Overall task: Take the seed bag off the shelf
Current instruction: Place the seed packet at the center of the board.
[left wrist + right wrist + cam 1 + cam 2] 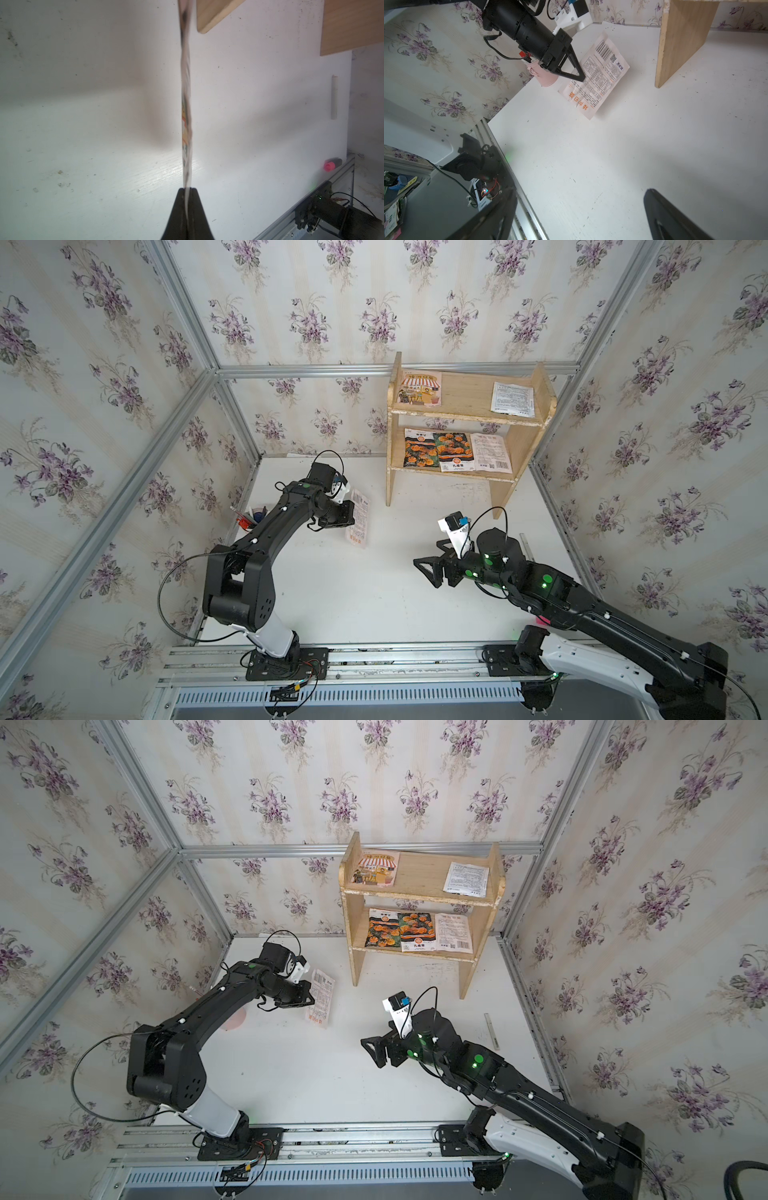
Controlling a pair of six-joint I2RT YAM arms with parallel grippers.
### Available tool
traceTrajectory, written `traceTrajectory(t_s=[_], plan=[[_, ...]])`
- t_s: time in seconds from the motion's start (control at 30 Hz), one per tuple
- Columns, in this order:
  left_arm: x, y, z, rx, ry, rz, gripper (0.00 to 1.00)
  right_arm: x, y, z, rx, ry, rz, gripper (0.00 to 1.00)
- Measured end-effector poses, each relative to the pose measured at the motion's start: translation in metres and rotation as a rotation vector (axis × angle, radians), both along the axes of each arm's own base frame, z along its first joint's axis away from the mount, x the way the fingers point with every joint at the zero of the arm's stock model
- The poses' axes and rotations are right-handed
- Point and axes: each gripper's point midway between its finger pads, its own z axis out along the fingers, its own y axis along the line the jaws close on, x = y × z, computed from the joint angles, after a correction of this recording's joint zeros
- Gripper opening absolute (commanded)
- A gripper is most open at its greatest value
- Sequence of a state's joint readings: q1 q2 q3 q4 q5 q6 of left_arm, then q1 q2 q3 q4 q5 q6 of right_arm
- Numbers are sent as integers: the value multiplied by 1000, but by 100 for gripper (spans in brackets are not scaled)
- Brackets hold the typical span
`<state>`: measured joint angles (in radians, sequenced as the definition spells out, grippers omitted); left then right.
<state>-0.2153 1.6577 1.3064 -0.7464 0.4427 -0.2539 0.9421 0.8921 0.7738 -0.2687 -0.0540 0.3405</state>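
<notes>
A white seed bag point(600, 83) is pinched by the left gripper point(580, 76) over the worktop's point(353, 593) rear left, clear of the shelf point(465, 398). The right gripper point(424, 572) is spread wide.

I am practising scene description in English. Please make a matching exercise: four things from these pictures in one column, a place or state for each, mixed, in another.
1. white seed bag with orange print
2. pink packet with a cartoon shop
3. dark packets with orange flowers
4. right arm's jaws

A. lower tier of the pale wooden shelf
B. open, empty
C. top tier of that shelf
D. pinched in the left arm's shut jaws

Pairs: 1-D, 2-C, 3-A, 4-B
</notes>
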Motion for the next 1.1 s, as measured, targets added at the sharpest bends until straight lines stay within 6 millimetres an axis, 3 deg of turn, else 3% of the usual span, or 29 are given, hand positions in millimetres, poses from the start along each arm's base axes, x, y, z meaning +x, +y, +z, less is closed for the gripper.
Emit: traceTrajectory(t_s=[0.17,0.4,0.53,0.6,1.0,1.1], plan=[[12,14,-23,60,40,21,0,-1,12,-6,-8,-3,-7,100],[18,39,-62,144,121,74,1,2,9,-11,-16,-9,-38,99],[23,46,-70,187,128,80,22,3,7,-8,-10,-17,-45,99],[25,50,-74,211,135,82,27,3,6,-9,-16,-18,-51,99],[26,79,-100,357,195,118,32,2,-2,-19,-62,-12,-61,98],[26,86,-101,384,194,132,40,3,-4,-21,-69,-15,-70,98]])
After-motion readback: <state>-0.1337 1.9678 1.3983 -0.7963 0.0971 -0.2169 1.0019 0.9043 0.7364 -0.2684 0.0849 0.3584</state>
